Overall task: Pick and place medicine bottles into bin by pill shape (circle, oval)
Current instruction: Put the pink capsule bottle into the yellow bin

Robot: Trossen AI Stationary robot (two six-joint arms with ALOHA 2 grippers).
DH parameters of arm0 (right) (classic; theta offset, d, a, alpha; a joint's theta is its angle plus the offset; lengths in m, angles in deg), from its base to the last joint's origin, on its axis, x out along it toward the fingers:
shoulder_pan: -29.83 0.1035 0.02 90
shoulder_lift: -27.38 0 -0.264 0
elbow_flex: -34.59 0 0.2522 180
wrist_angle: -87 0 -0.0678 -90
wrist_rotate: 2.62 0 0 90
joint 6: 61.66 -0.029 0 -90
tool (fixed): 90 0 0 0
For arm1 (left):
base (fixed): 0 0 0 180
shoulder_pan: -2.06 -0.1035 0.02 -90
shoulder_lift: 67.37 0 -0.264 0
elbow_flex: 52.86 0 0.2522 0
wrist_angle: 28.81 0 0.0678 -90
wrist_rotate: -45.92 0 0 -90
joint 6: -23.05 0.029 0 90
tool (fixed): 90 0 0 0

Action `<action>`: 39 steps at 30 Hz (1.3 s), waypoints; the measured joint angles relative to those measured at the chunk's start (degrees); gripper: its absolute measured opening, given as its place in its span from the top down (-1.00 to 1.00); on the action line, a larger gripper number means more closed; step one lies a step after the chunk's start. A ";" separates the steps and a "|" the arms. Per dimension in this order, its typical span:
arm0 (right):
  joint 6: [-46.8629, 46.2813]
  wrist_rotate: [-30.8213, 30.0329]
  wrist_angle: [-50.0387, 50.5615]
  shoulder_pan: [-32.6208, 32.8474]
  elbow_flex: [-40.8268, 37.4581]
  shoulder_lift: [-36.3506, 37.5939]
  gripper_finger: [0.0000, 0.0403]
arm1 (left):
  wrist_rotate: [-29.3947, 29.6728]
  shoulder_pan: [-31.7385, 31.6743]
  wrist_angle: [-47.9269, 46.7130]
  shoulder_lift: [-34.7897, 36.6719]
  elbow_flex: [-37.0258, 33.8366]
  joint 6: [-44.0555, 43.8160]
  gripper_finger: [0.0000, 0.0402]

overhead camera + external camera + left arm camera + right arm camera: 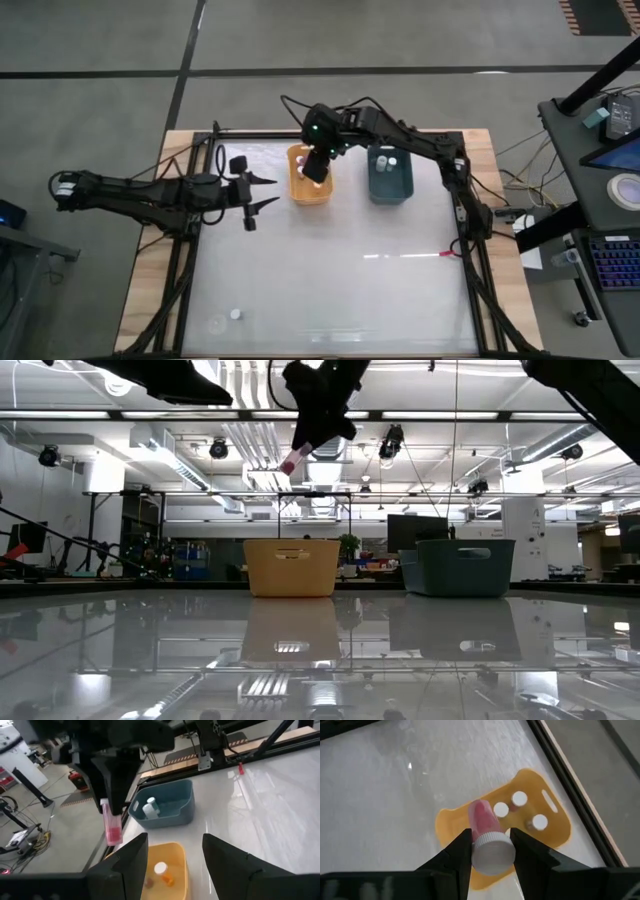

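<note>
Glossy white tabletop (330,290) lies under us. Our right gripper (491,851) clamps a pink bottle (482,820) by its cap end above the yellow bin (311,192); light, rigid, slick, we judge. Beyond, left gripper (268,192) waits open.

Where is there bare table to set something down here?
Bare: the wide tabletop in front of both bins, except one bottle near its left corner. Crowded: around the yellow bin, right end effector above it, and teal bin.

A keyboard (612,262) and a tape roll (627,190) sit on the dark side desk (560,130) beside the table.
</note>
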 joint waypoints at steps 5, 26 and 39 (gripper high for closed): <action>0.28 1.00 -1.32 -0.90 0.01 -1.84 0.42 | 1.04 0.00 0.37 1.11 -0.71 0.13 0.14; 2.06 3.35 -1.71 -1.32 -0.01 -11.90 0.42 | 2.46 0.00 0.58 3.73 -1.75 0.38 0.14; 3.02 3.53 -2.60 -1.32 -0.01 -15.92 0.42 | 2.55 0.02 0.58 3.69 -1.75 1.10 0.14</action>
